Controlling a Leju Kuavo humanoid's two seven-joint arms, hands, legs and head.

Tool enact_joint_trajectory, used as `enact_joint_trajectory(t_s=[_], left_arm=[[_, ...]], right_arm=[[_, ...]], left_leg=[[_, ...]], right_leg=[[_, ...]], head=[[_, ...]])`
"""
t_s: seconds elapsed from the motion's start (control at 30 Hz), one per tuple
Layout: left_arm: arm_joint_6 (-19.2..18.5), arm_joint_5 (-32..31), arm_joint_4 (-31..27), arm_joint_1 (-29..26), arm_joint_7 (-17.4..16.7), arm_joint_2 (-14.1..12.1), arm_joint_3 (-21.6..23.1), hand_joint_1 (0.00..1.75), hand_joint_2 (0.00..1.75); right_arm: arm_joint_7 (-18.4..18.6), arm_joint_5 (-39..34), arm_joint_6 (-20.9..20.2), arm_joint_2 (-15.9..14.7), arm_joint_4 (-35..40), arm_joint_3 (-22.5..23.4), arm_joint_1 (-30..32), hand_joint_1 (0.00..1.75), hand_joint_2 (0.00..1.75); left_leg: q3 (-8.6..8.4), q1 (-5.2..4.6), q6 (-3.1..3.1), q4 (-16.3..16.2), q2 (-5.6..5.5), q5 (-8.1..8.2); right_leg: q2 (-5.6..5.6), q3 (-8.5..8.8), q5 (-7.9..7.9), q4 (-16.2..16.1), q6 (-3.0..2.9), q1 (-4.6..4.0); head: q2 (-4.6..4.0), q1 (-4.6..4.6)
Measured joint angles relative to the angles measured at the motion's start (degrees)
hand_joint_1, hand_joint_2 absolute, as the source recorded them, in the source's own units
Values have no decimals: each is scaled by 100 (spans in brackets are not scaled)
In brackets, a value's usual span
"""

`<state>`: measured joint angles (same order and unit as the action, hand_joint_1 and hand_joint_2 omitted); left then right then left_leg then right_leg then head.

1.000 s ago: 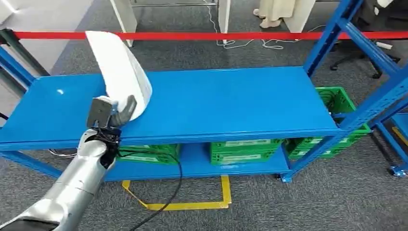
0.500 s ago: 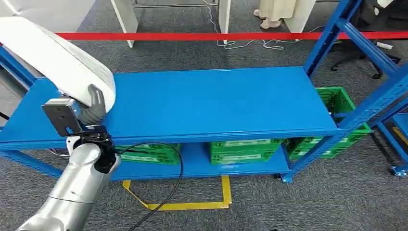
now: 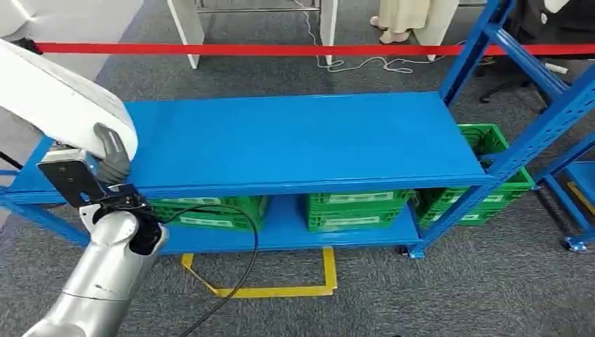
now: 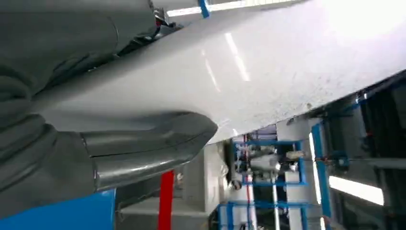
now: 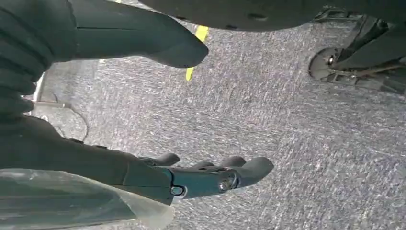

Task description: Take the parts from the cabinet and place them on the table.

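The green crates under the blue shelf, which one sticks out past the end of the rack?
The green crate at the right end: it juts out beyond the shelf, showing its open top, while the others sit tucked underneath.

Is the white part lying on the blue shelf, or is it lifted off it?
Lifted: the left hand holds the white part tilted above the blue shelf.

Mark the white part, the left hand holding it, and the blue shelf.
white part (image 3: 59,105), head view, its broad upper face.
left hand (image 3: 105,158), head view, the grey thumb against the part.
blue shelf (image 3: 302,140), head view, bare top surface.
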<state>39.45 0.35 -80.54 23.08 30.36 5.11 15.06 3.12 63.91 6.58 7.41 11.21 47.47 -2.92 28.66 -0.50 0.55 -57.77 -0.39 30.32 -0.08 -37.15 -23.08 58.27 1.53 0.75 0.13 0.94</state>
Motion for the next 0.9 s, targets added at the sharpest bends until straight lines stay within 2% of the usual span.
enact_joint_trajectory(t_s=[0.03, 0.07, 0.1, 0.13, 0.17, 0.2, 0.23, 0.27, 0.3, 0.33, 0.37, 0.4, 0.43, 0.5, 0.53, 0.57, 0.6, 0.63, 0.67, 0.7, 0.73, 0.77, 0.8, 0.83, 0.87, 0.9], left_arm=[[20, -2, -9, -19, 7, -2, 0, 175, 175], [31, -9, -11, -16, 11, -4, 2, 175, 175], [37, -13, -18, -19, 11, 0, 2, 175, 175], [37, -15, -33, -35, 11, -2, 2, 175, 175], [39, -15, -37, -47, 11, -7, 0, 175, 175], [46, -17, -37, -63, 11, -11, 2, 175, 175], [50, -20, -37, -84, 11, -13, 2, 175, 175], [50, -35, -37, -104, 11, -17, 0, 175, 175], [53, -61, -37, -109, 11, -22, 0, 175, 175], [53, -94, -37, -108, 9, -28, 0, 175, 175], [53, -107, -37, -102, 9, -37, -2, 175, 175], [53, -120, -37, -98, 6, -46, -6, 175, 175], [53, -144, -37, -85, 2, -59, -11, 175, 175], [55, -214, -37, -75, 2, -63, -11, 175, 175], [57, -227, -35, -83, 2, -68, -11, 175, 175], [59, -234, -33, -82, 2, -81, -13, 175, 175], [59, -238, -33, -73, 2, -98, -13, 175, 175], [59, -240, -33, -73, 0, -103, -13, 175, 175], [59, -249, -31, -76, -7, -109, -13, 175, 175], [59, -265, -26, -79, -9, -111, -13, 175, 175], [59, -284, -22, -80, -9, -114, -13, 175, 175], [61, -306, -22, -80, -9, -114, -13, 175, 175], [61, -346, -22, -78, -9, -114, -13, 175, 175], [59, -413, -22, -77, -11, -116, -13, 175, 175], [61, -461, -22, -71, -13, -114, -13, 175, 175], [59, -511, -22, -54, -13, -114, -13, 175, 175]], right_arm=[[9, 0, 4, 4, 0, 13, 18, 0, 175], [11, 0, 9, 7, 0, 22, 24, 0, 175], [13, 0, 13, 9, 0, 33, 24, 0, 175], [13, 0, 13, 11, 0, 46, 24, 0, 175], [11, 0, 13, 11, 0, 55, 20, 0, 175], [11, 0, 13, 13, 0, 57, 16, 0, 175], [11, 0, 13, 13, 0, 59, 16, 0, 175], [11, 2, 13, 13, 0, 61, 17, 0, 175], [11, 7, 13, 13, 0, 63, 18, 0, 175], [7, 13, 13, 13, 0, 68, 16, 0, 175], [-4, 15, 15, 13, 2, 74, 7, 0, 175], [-17, 15, 18, 13, 9, 90, -13, 0, 175], [-37, 15, 22, 13, 9, 103, -23, 0, 175], [-41, 17, 20, 15, 9, 107, -22, 0, 175], [-41, 18, 20, 15, 7, 109, -8, 0, 175], [-41, 17, 20, 22, 7, 112, -2, 0, 175], [-39, 15, 29, 22, 9, 114, -5, 0, 175], [-41, 20, 26, 22, 9, 114, -13, 0, 175], [-43, 18, 20, 22, 9, 114, -14, 0, 175], [-41, 20, 18, 22, 9, 114, -10, 0, 175], [-41, 20, 13, 22, 9, 114, -7, 0, 175], [-39, 20, 4, 22, 9, 114, -3, 0, 175], [-37, 22, 2, 22, 9, 114, -5, 0, 175], [-30, 26, 2, 22, 9, 114, -6, 0, 175], [-30, 31, 2, 22, 9, 114, -8, 0, 175], [-24, 33, 0, 22, 9, 114, -7, 0, 175]], left_leg=[[34, 18, 51, 44, 12, -75], [82, 44, 101, 64, 45, -145], [161, 49, 161, 65, 44, -201], [243, 45, 164, 64, 44, -260], [328, 34, 170, 61, 45, -325], [411, 24, 173, 56, 47, -384], [494, 16, 171, 50, 52, -444], [571, 10, 167, 47, 57, -500], [638, 8, 159, 40, 57, -547], [700, 8, 144, 30, 56, -593], [724, 8, 124, 17, 53, -633], [763, -20, 93, -12, 49, -662], [784, -18, 60, -28, 55, -703], [826, -7, 2, -26, 60, -807], [842, -26, -36, -21, 52, -861], [889, -7, -62, -56, 33, -759], [957, -1, -108, -224, 35, -452], [1031, 25, -138, -565, 33, -94], [1116, 38, -166, -993, 33, 217], [1187, 51, -192, -1459, 33, 432], [1191, 59, -203, -1723, 33, 462], [1107, 66, -208, -1753, 33, 346], [928, 72, -201, -1563, 33, 146], [643, 74, -184, -1172, 34, -55], [335, 73, -157, -733, 32, -149], [14, 69, -121, -248, 27, -23]], right_leg=[[12, -18, 42, -9, 34, -10], [28, -80, -127, 67, 49, 5], [17, -213, -466, 304, 61, -2], [14, -317, -829, 713, 75, 0], [15, -424, -1127, 1170, 81, -1], [13, -489, -1294, 1543, 86, -3], [14, -471, -1273, 1761, 84, -5], [13, -334, -1108, 1717, 78, -5], [14, -114, -892, 1486, 68, -6], [14, 224, -701, 1052, 49, -9], [15, 597, -650, 541, 28, -11], [13, 966, -821, 25, 14, -34], [22, 1089, -882, -183, 14, -36], [32, 1031, -885, -180, 4, -50], [26, 903, -823, -202, -52, -24], [-14, 909, -756, -214, -113, 3], [-12, 868, -701, -214, -178, -5], [-22, 798, -631, -209, -214, -10], [-24, 726, -569, -204, -224, -19], [-26, 639, -507, -195, -231, -26], [-29, 557, -453, -175, -226, -27], [-32, 459, -401, -146, -221, -28], [-32, 360, -356, -111, -213, -28], [-29, 275, -313, -76, -203, -28], [-24, 220, -283, -49, -181, -28], [-20, 176, -250, -25, -157, -35]], head=[[0, 11], [0, 2], [0, -18], [0, -26], [0, -26], [0, -22], [0, -31], [0, -22], [0, -26], [0, -26], [0, -31], [0, -28], [0, -15], [0, -26], [0, -24], [0, -44], [0, -13], [0, -9], [0, -2], [0, 2], [0, -2], [0, 2], [0, 2], [0, 0], [0, 4], [0, 2]])
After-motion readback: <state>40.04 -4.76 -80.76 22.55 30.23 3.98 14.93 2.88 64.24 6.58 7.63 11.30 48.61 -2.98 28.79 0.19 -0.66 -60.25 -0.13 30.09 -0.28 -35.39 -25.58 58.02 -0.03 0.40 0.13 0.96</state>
